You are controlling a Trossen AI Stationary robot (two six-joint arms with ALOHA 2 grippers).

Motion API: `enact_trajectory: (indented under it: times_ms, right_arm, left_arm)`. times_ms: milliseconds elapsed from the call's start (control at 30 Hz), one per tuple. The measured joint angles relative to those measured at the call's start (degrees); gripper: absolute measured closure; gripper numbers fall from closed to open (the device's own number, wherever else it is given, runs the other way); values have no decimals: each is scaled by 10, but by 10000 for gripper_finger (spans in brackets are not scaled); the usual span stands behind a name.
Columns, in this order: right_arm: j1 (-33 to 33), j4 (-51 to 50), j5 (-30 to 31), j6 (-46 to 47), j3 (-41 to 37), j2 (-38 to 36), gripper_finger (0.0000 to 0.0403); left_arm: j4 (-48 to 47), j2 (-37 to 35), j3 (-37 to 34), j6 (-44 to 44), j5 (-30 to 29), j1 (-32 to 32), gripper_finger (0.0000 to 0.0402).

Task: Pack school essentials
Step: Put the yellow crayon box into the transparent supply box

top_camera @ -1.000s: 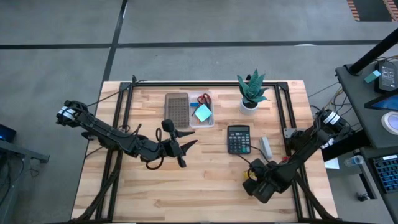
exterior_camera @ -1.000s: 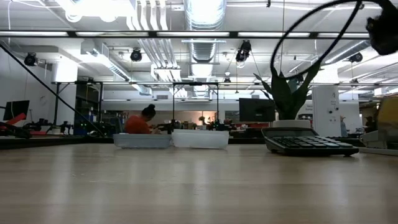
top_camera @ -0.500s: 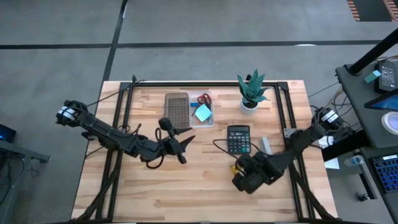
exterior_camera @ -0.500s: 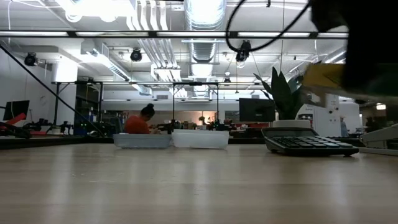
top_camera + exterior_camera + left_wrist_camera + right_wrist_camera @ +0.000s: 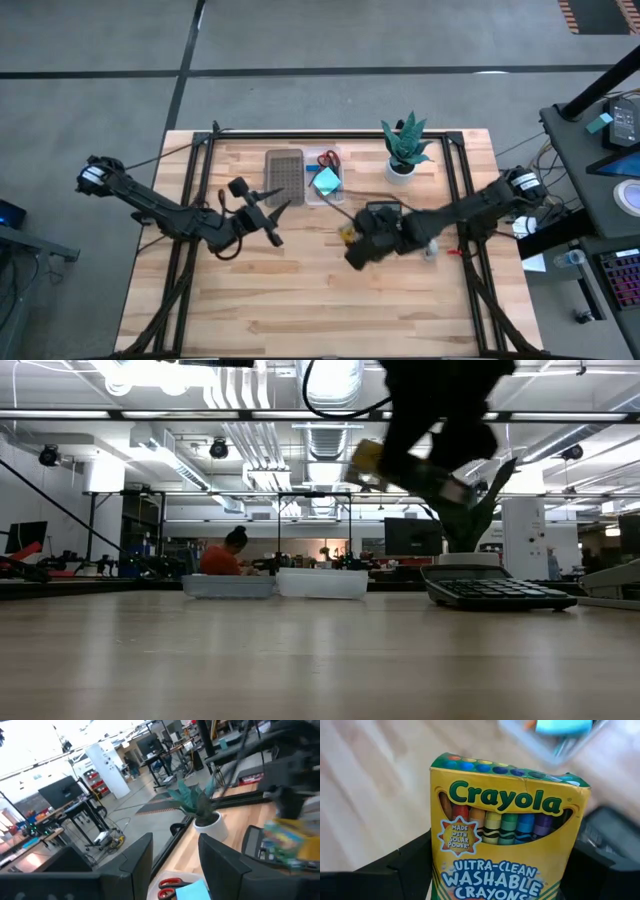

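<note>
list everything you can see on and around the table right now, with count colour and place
crayon box: 1, yellow and green, held off the table in the right gripper, near the calculator
clear tray: 1, far middle of the table, holding the sticky pad and scissors
sticky pad: 1, light blue, in the clear tray
scissors: 1, red handles, in the clear tray
brown tray: 1, dark brown, left of the clear tray
calculator: 1, dark, partly under the right arm
plant: 1, green in a white pot, far right
person: 1, orange top, in the room behind
left gripper: open, empty, over the table's left middle
right gripper: shut on the crayon box, over the middle
</note>
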Motion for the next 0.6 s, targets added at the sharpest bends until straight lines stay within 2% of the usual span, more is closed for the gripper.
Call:
enact_trajectory:
  times_ms: [367, 600]
  right_arm:
    - [-157, 140, -33, -92, 16, 0, 78]
    - [-204, 246, -29, -115, 16, 23, 78]
  left_arm:
    - [1, -29, -25, 4, 2, 0, 261]
    - [1, -29, -25, 5, 2, 0, 261]
